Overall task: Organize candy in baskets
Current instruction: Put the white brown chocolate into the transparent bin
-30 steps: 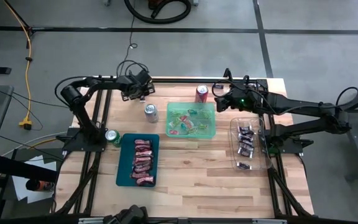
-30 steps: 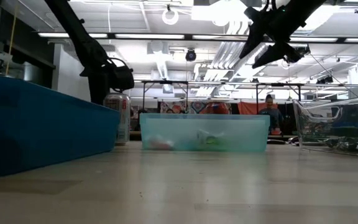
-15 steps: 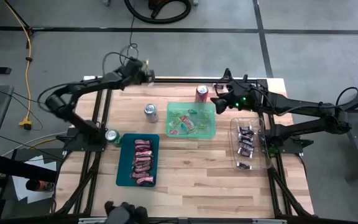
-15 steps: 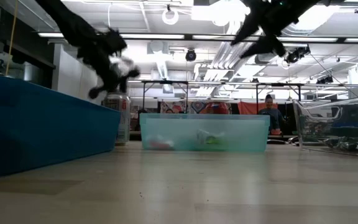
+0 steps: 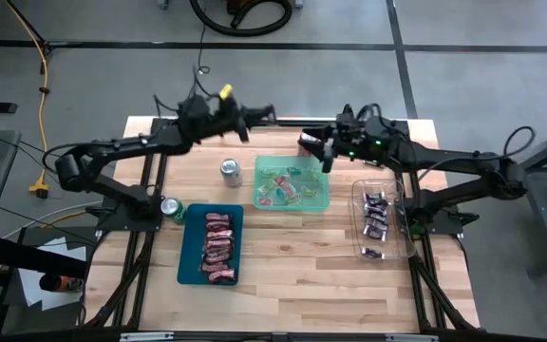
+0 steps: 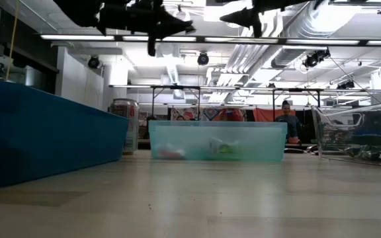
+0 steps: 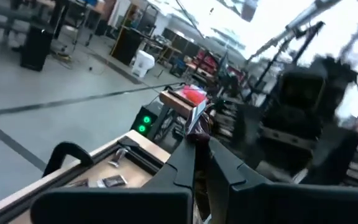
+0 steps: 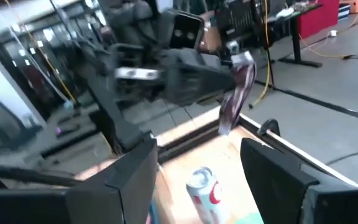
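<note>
My left gripper (image 5: pixel 272 114) hangs high over the table's far edge, pointing level toward the right, shut on a dark red candy (image 8: pixel 234 99). My right gripper (image 5: pixel 319 152) faces it from the right, open, over the red can (image 8: pixel 202 186). The dark teal basket (image 5: pixel 184 249) holds red candy. Mixed candy lies in the light green basket (image 5: pixel 292 160), and dark candy in the clear basket (image 5: pixel 356 220). My left gripper pinches the candy's upper end (image 8: pixel 242 65) between its two fingertips (image 7: pixel 188 146). The fingers are level and point toward the table's right. The candy hangs down below them, clear of the table.
A silver can (image 5: pixel 231 171) stands left of the green basket, and a green can (image 5: pixel 171 207) stands by the teal basket's far left corner. Bare wood (image 5: pixel 302 271) lies toward the near edge. A person (image 6: pixel 287 119) sits far behind the table.
My left gripper has risen from the table's far left part and swung toward the right gripper, tipping from pointing down to level. My right gripper has risen a little and tipped up to level, staying open.
</note>
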{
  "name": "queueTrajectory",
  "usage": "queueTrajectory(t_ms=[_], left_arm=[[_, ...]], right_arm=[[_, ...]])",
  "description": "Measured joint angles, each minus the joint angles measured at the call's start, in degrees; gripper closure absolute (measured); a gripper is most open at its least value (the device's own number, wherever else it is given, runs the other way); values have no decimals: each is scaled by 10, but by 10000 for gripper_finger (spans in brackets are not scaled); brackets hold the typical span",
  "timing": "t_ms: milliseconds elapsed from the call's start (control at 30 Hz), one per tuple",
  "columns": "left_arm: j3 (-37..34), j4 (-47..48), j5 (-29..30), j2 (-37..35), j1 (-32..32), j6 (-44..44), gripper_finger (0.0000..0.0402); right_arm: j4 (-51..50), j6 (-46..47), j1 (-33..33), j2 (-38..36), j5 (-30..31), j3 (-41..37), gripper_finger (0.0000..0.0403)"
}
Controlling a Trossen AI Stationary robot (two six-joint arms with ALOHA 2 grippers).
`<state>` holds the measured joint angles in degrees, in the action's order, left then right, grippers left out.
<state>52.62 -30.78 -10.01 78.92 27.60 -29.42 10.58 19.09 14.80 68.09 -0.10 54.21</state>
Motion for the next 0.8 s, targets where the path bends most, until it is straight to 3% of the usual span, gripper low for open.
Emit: queueTrajectory(t_ms=[200,600,700,800], left_arm=[[0,-7,44,10,-67,88,401],[0,-26,54,9,-91,136,401],[0,-25,54,8,-91,136,401],[0,-26,54,8,-91,136,401]], right_arm=[[-66,-63,-3,75,0,73,176],[-122,-76,-3,149,0,160,178],[-129,-75,-3,149,0,163,197],[-137,-71,-3,148,0,163,246]])
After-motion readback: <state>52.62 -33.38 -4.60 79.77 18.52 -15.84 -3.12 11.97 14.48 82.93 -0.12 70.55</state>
